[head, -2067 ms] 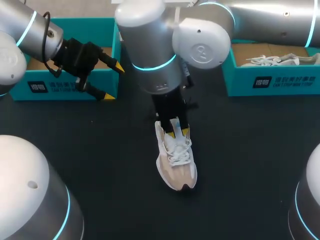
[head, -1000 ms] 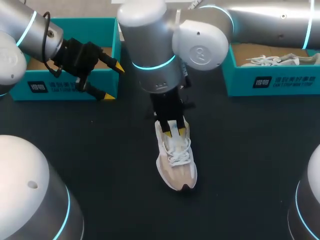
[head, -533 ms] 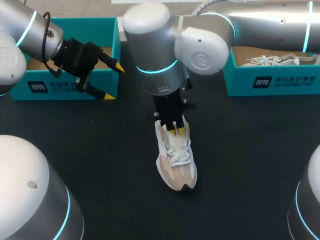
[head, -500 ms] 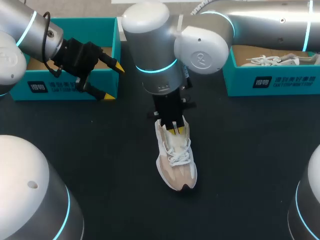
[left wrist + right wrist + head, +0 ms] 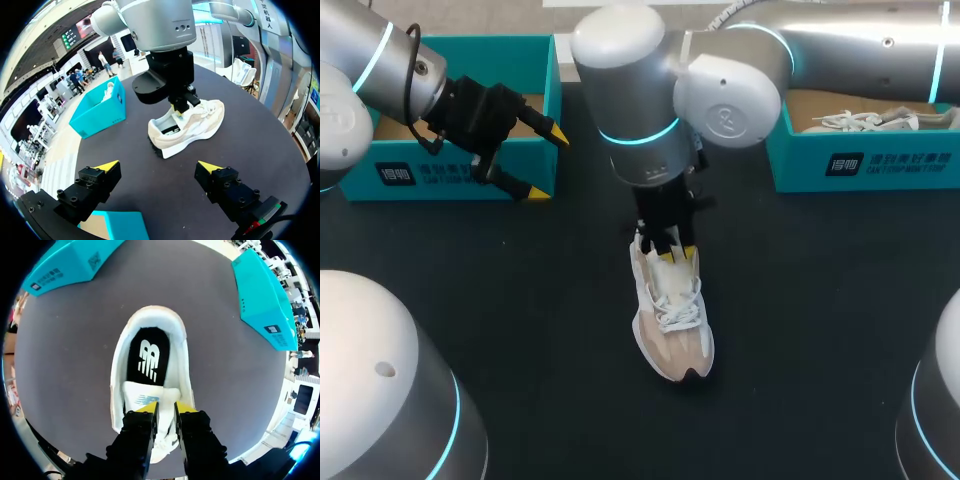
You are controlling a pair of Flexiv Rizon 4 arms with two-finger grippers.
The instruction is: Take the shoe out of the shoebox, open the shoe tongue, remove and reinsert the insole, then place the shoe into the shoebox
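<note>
Where table point(image 5: 520, 310) spreads round shoe point(image 5: 672, 325) — right tool point(image 5: 165, 408) opening at tongue point(image 5: 149, 392).

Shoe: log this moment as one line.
shoe on table | right pincer opening at tongue | insole inside | left pincer open beside shoebox

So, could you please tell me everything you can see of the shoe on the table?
The shoe is a white and beige trainer with white laces and a dark toe edge, standing upright on the black table. Its black insole lies inside. The right gripper is at its tongue; grip unclear.
</note>
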